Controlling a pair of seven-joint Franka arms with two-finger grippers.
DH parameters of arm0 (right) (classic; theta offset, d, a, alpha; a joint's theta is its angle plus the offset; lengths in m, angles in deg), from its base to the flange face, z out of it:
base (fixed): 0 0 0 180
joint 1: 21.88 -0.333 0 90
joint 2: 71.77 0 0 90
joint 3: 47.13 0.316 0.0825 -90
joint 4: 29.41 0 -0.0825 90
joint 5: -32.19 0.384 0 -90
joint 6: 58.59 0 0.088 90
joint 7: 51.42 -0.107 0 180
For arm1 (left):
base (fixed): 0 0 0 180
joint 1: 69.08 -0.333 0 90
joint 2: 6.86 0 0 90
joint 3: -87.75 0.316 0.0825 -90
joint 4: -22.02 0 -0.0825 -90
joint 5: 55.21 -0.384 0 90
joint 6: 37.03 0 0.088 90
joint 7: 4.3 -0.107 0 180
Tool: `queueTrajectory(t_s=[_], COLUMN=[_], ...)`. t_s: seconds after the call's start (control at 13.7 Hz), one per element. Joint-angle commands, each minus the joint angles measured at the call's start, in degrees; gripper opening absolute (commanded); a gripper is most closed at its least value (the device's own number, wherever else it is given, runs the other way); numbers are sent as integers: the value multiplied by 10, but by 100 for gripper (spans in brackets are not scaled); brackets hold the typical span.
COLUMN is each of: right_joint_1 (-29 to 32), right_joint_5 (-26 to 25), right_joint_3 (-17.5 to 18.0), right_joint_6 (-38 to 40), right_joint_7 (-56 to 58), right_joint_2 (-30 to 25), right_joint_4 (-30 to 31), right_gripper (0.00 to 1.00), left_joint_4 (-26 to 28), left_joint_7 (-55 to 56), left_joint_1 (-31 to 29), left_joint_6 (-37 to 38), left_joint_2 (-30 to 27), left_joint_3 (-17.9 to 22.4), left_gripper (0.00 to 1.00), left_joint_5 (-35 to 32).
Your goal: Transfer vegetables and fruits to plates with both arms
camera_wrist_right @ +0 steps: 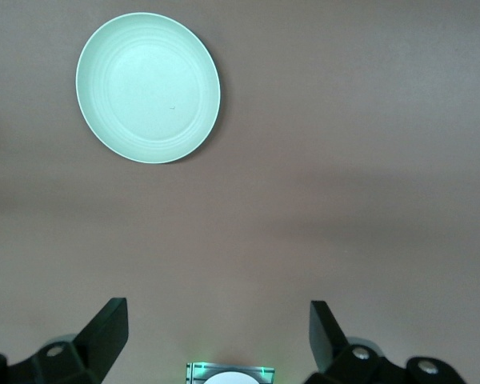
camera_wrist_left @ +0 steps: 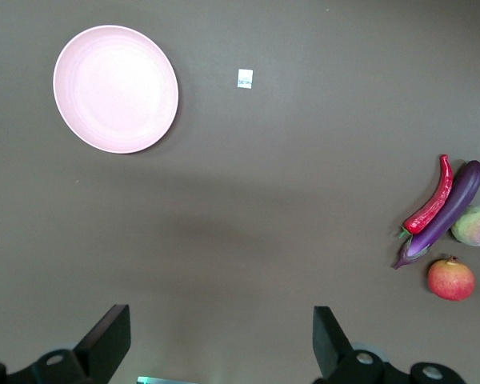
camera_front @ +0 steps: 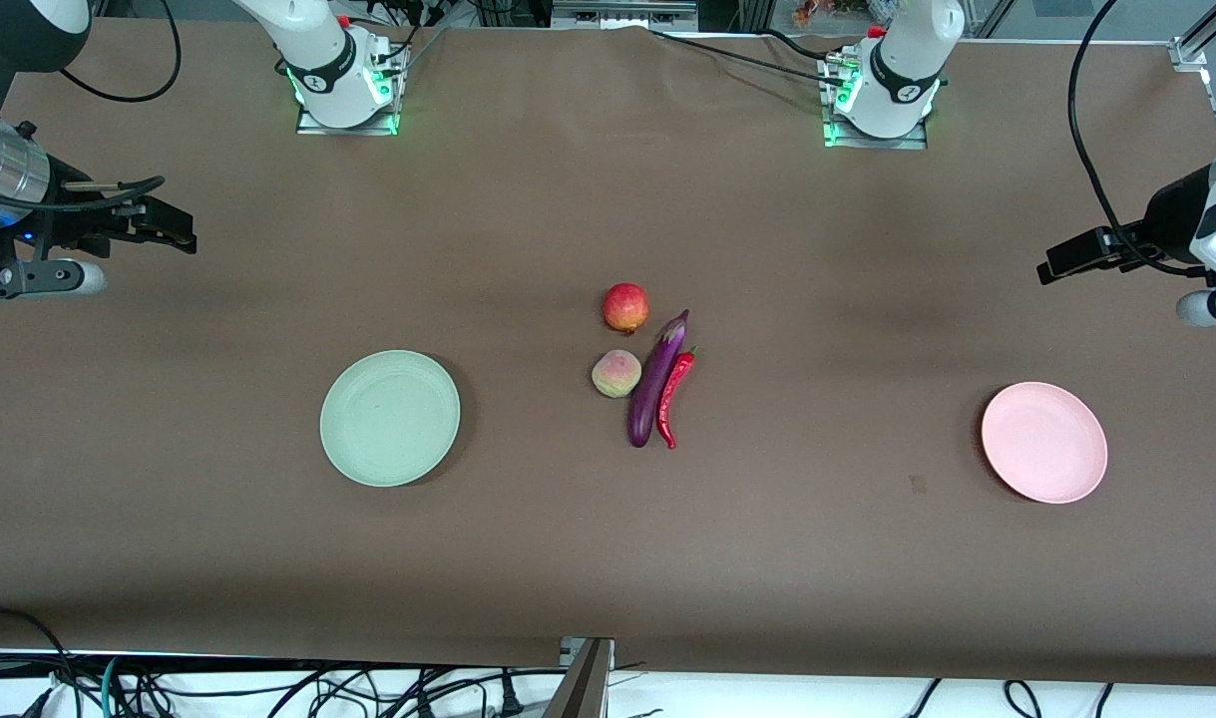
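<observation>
The vegetables and fruits lie together mid-table. The purple eggplant (camera_front: 655, 382) (camera_wrist_left: 444, 216) lies against the red chili (camera_front: 674, 397) (camera_wrist_left: 430, 206). The peach-like fruit (camera_front: 616, 373) (camera_wrist_left: 474, 226) touches the eggplant. The red fruit (camera_front: 625, 306) (camera_wrist_left: 450, 279) sits farther from the front camera. The mint plate (camera_front: 389, 417) (camera_wrist_right: 148, 86) is toward the right arm's end, the pink plate (camera_front: 1043, 441) (camera_wrist_left: 116, 88) toward the left arm's. My left gripper (camera_front: 1071, 257) (camera_wrist_left: 222, 320) and right gripper (camera_front: 164, 224) (camera_wrist_right: 218, 314) hang high over their ends of the table, both open and holding nothing.
Brown cloth covers the table. A small white tag (camera_wrist_left: 245, 78) lies on it beside the pink plate. The right arm's green-lit base (camera_front: 346, 95) and the left arm's base (camera_front: 879, 110) stand at the edge farthest from the front camera. Cables trail along the nearest edge.
</observation>
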State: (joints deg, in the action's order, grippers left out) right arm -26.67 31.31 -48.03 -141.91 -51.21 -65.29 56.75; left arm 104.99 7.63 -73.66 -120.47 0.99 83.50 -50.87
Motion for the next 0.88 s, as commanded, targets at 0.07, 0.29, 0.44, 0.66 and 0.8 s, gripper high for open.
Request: queueTrajectory(t_s=[0.07, 0.29, 0.44, 0.66, 0.8], right_joint_1=[-1, -2, -1, -2, -2], right_joint_5=[-5, -3, 0, -3, -3], right_joint_3=[0, 0, 0, 0, 0], right_joint_6=[1, -3, -10, -18, -24], right_joint_7=[-5, -7, -6, -4, -6], right_joint_2=[2, 5, 6, 20, 32], right_joint_4=[-8, -7, -7, -6, -6], right_gripper=[100, 100, 100, 100, 100], left_joint_4=[-9, -8, -8, -8, -8], left_joint_7=[1, 1, 1, 1, 1], left_joint_1=[-3, -4, -4, -4, -4], left_joint_6=[2, 2, 2, 3, 3], left_joint_2=[2, 2, 2, 2, 2], left_joint_3=[-3, -3, -3, -3, -3], left_gripper=[100, 100, 100, 100, 100], left_joint_5=[-4, -4, -4, -4, -4])
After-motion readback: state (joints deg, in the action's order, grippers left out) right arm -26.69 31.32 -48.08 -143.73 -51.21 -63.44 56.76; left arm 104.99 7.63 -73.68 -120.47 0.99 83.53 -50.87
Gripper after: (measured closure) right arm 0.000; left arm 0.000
